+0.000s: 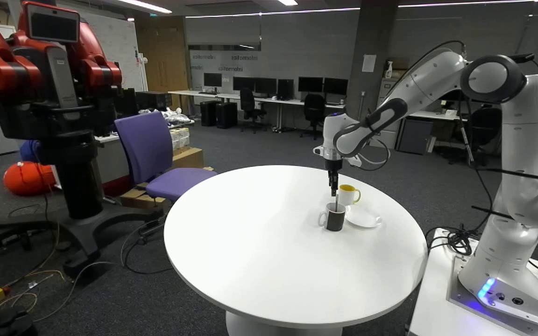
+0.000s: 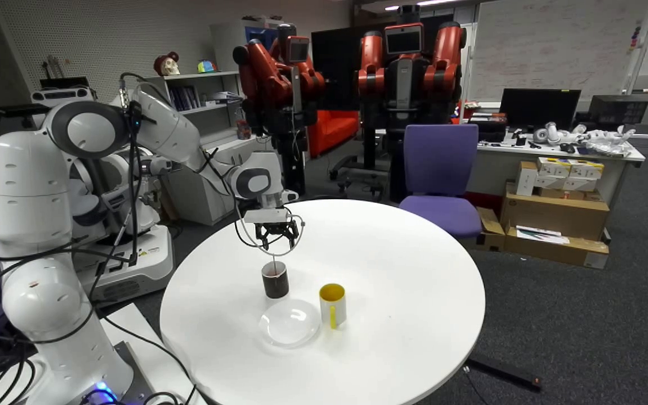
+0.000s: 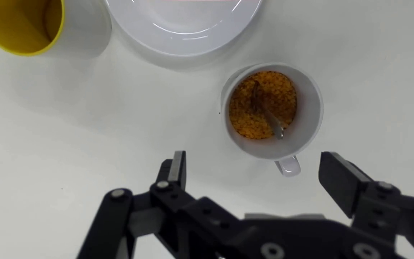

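While my gripper (image 3: 255,169) sits low in the wrist frame, its fingers are spread wide with nothing gripped. Nearest: slim metal utensil (image 3: 271,120), probably a spoon (buried end hidden), standing in the white-lined black mug (image 3: 308,104) right of centre, stuck in orange granules (image 3: 246,115). No contact visible. Risk: if I come down off-centre, a finger could hit the rim and tip the mug, spilling granules; thin handle might also swivel if pinched off-axis. Utensil's long axis is steep, near vertical in both exterior views; in the wrist frame it runs upper left to lower right, free end lower right. Mug upright, handle toward frame bottom. Beyond: white plate (image 3: 189,48) top centre, yellow-lined white mug (image 3: 81,28) upper left, all on a round white table (image 2: 414,270).
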`<state>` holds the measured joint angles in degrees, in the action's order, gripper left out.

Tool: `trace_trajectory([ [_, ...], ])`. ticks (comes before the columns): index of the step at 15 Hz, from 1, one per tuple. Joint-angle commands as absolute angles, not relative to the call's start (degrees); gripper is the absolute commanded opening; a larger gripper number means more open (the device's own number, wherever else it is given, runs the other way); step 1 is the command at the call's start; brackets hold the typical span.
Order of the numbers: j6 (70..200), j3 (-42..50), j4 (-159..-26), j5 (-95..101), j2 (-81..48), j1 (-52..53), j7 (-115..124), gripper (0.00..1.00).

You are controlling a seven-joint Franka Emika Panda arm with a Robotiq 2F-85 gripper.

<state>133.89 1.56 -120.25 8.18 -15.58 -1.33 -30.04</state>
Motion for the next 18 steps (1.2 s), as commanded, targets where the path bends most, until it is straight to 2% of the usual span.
trace_trajectory([
  [1, 131.95, 0.43, -123.08, 9.56, -12.27, -1.52, -27.00, 1.00],
  [7, 130.86, -0.22, -125.52, 8.63, -11.06, -2.02, -27.10, 1.00],
  [11, 131.20, 0.04, -126.27, 8.68, -10.83, -2.35, -26.53, 0.87],
  [12, 131.39, 0.19, -126.42, 9.01, -10.71, -2.29, -26.00, 0.89],
  [13, 131.51, 0.26, -126.48, 8.90, -10.61, -2.36, -25.91, 0.82],
  [16, 132.53, 0.50, -126.65, 9.00, -10.35, -2.34, -24.64, 0.75],
  [18, 132.83, 0.67, -126.62, 9.23, -10.15, -2.28, -23.74, 0.78],
])
